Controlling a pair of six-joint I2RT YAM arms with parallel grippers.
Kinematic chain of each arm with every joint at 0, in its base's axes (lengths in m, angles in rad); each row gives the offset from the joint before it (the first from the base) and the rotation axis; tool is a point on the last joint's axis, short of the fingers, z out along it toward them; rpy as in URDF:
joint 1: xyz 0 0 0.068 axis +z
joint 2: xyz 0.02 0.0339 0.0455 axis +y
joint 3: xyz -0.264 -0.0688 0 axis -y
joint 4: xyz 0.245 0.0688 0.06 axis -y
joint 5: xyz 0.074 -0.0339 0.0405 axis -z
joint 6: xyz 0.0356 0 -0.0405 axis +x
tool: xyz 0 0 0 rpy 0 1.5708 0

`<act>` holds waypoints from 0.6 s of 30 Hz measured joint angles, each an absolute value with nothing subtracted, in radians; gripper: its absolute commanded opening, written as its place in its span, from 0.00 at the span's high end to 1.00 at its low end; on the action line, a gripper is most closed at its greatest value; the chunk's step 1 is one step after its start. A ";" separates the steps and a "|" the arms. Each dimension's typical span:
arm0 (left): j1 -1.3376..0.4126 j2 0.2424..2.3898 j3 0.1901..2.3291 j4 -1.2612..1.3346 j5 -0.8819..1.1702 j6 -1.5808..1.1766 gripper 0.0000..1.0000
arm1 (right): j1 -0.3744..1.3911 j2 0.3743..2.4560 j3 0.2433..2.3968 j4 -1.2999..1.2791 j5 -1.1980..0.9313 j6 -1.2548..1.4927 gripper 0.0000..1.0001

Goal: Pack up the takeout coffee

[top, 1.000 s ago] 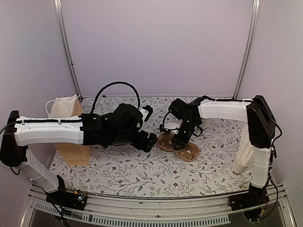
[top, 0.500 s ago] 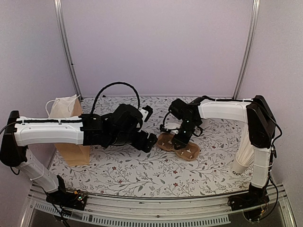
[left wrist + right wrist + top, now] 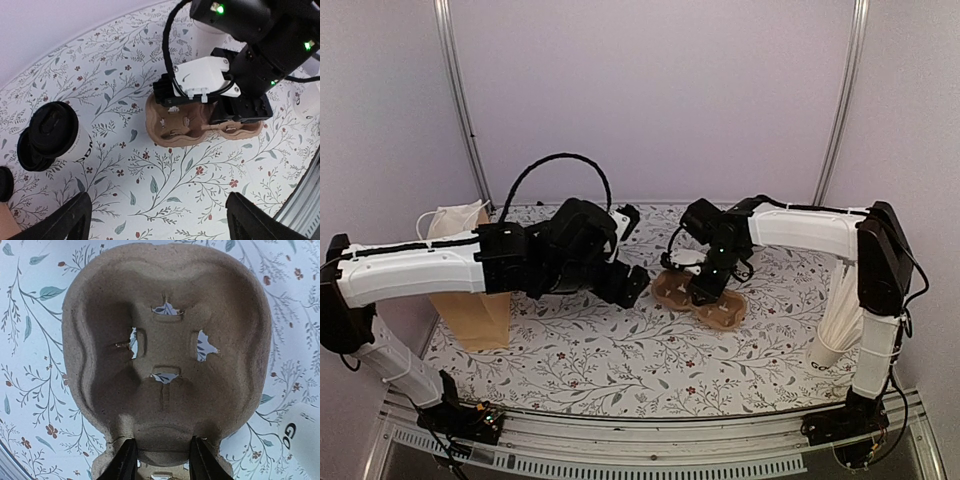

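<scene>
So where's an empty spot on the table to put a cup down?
The front strip of table, from the paper bag across to the cup of straws, is bare. The middle is crowded: left gripper, right gripper, cup carrier and lidded coffee sit close together.
</scene>
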State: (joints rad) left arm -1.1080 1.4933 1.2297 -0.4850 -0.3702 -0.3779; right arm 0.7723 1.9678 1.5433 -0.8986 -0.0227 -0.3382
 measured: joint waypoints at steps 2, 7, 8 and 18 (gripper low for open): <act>-1.108 1.456 1.275 -0.520 -0.390 -0.368 0.05 | 0.772 1.929 1.543 -0.898 -0.008 -0.340 0.66; -1.108 1.298 1.391 -0.603 -0.449 -0.364 0.06 | 0.763 1.814 1.544 -0.898 0.003 -0.352 0.66; -1.108 1.267 1.417 -0.625 -0.469 -0.371 0.06 | 0.759 1.797 1.544 -0.896 0.001 -0.355 0.66; -0.934 1.101 1.592 -1.172 -0.747 -0.686 0.11 | 0.661 1.656 1.536 -0.852 -0.089 -0.364 0.66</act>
